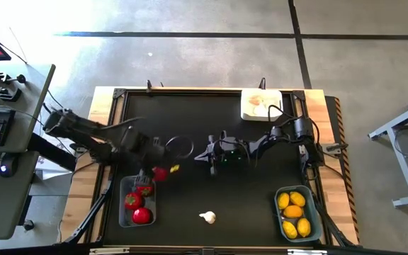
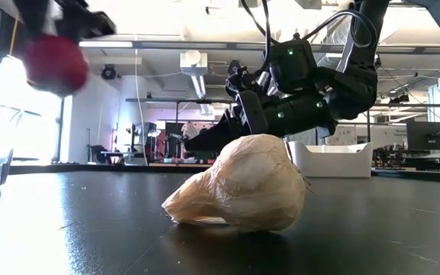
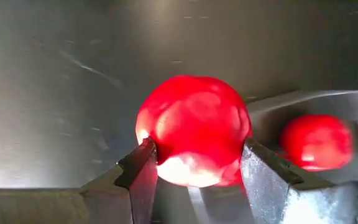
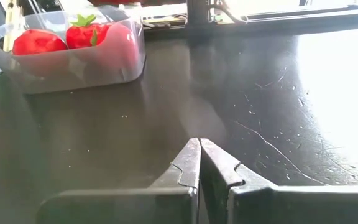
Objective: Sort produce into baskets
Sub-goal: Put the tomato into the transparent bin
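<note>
So my left tool (image 1: pixel 154 172) is clamped on a red tomato (image 3: pixel 193 131), hovering right at the edge of the clear basket (image 1: pixel 125 216), which has about 3 red ones in it. The blue-grey basket (image 1: pixel 318 219) holds 5 yellow pieces, and the white basket (image 1: pixel 245 112) at the far side looks to have some garlic. 1 garlic bulb (image 1: pixel 207 217) sits loose on the tabletop (image 1: pixel 246 205). My right tool (image 1: pixel 212 154) is shut and empty mid-tabletop. Nearly done, I'd say.
</note>
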Available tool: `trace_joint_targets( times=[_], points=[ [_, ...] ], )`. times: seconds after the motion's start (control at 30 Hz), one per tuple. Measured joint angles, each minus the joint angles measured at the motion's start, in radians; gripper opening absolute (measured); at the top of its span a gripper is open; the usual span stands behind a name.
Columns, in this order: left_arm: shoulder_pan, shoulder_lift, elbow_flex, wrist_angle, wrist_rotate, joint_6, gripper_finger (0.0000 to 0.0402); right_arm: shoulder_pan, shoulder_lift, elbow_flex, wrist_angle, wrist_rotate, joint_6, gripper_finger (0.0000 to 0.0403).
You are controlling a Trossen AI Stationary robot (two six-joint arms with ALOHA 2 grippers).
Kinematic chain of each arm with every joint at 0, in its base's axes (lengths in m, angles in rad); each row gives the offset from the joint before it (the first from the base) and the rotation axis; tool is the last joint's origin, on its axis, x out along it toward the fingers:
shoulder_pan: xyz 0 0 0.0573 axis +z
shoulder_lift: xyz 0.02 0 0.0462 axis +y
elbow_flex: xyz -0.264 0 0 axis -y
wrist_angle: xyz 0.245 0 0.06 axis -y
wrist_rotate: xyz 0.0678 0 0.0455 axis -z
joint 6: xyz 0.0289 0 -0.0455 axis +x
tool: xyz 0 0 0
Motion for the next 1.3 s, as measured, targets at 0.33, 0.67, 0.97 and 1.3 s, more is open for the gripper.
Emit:
trace_joint_targets(
  times=[0.33,0.67,0.97,1.3],
  points=[
    [-0.321,-0.006,-0.063,0.123,0.035,-0.448,0.0175,0.001,0.000,0.000,-0.001,0.000,-0.016,0.0000],
    [-0.413,-0.006,-0.220,0.320,0.030,-0.633,0.0174,0.020,0.000,0.000,0.000,0.001,-0.065,0.0000],
    [-0.404,-0.006,-0.265,0.388,0.039,-0.634,0.0183,0.021,0.000,0.000,0.000,0.001,-0.066,0.0000],
    [-0.404,-0.006,-0.262,0.367,0.057,-0.684,0.0240,0.021,0.000,0.000,0.000,0.001,-0.066,0.0000]
  ],
)
